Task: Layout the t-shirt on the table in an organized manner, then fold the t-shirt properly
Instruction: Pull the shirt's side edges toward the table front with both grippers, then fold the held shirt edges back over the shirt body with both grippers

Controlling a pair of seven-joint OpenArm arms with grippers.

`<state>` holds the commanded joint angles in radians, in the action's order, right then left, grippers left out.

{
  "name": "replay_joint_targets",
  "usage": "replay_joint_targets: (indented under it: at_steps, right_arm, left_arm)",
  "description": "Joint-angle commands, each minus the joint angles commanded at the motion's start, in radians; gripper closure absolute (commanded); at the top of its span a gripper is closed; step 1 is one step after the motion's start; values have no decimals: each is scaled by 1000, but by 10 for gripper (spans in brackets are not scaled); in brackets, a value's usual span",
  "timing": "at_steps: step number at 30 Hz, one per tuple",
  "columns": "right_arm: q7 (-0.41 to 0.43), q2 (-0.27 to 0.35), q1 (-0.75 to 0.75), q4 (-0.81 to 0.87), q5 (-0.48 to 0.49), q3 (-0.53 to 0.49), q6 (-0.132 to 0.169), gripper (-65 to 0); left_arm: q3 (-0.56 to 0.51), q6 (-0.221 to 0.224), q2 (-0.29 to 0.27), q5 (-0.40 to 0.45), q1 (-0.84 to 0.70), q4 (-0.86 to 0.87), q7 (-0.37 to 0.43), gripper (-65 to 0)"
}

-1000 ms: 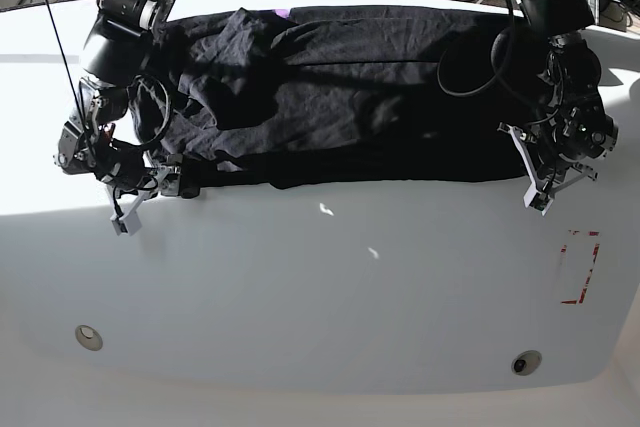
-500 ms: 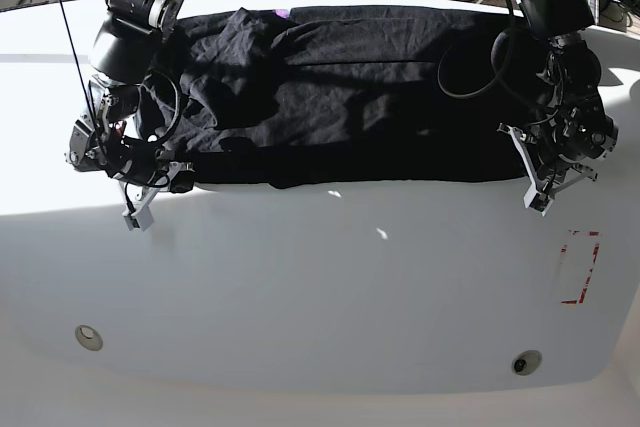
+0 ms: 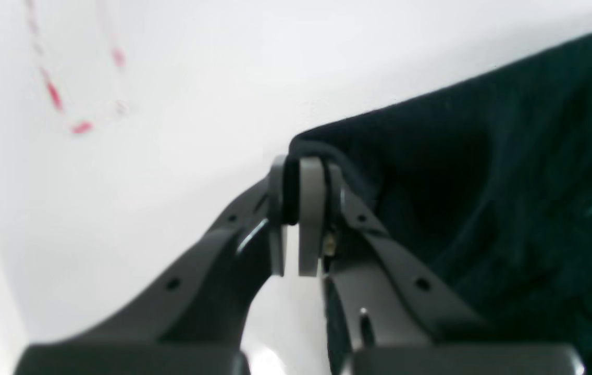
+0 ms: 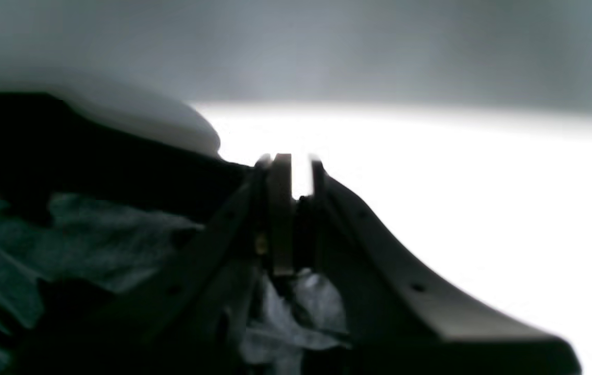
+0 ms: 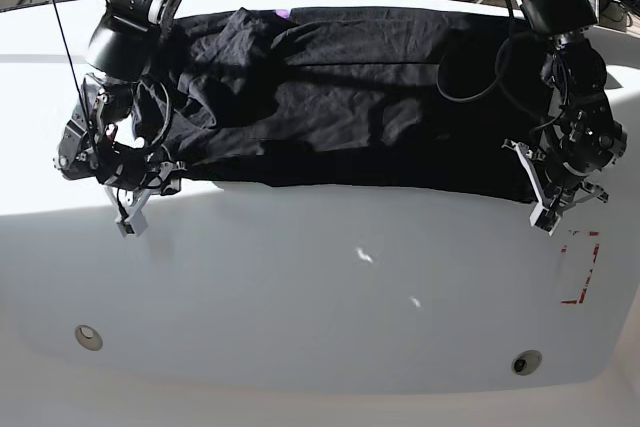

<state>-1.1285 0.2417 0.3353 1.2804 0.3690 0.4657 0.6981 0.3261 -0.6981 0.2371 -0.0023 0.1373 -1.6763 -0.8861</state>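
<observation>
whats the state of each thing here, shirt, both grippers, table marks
t-shirt: spread wide across the far half of the table, wrinkled, near edge pinched at both ends
left gripper: shut on the t-shirt's corner
right gripper: shut on the t-shirt's edge
table: near half bare
red dashed rectangle: uncovered
metal discs: uncovered

Left gripper (image 3: 296,208) pinched nearly closed on a corner of the black t-shirt (image 3: 483,198), cloth edge wrapped over the fingertips (image 3: 310,208). Shirt spreads off to the right edge of view, wrinkly, lying on the white table (image 3: 171,130). Red dashed rectangle mark (image 3: 61,78) sits well apart near the top left corner, blurred.
</observation>
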Motion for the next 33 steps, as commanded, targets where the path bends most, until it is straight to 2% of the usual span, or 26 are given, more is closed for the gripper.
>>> replay_joint_targets:
  at_steps: [14, 24, 30, 33]
  right_arm:
    - [-135, 2, -6, 157, 0, 3, 0, -30]
    - [-267, -6, -68, 374, 0, 3, 0, -30]
    - [-268, -8, -138, 470, 0, 5, 0, -32]
    - [-268, -8, -183, 508, 0, 5, 0, -33]
  left_arm:
    - [2, 0, 5, 0, 11, -72, -2, 0]
    - [6, 0, 5, 0, -32, -100, -2, 0]
    - [6, 0, 8, 0, -87, -127, -2, 0]
    - [5, 0, 41, 0, -121, -127, -2, -3]
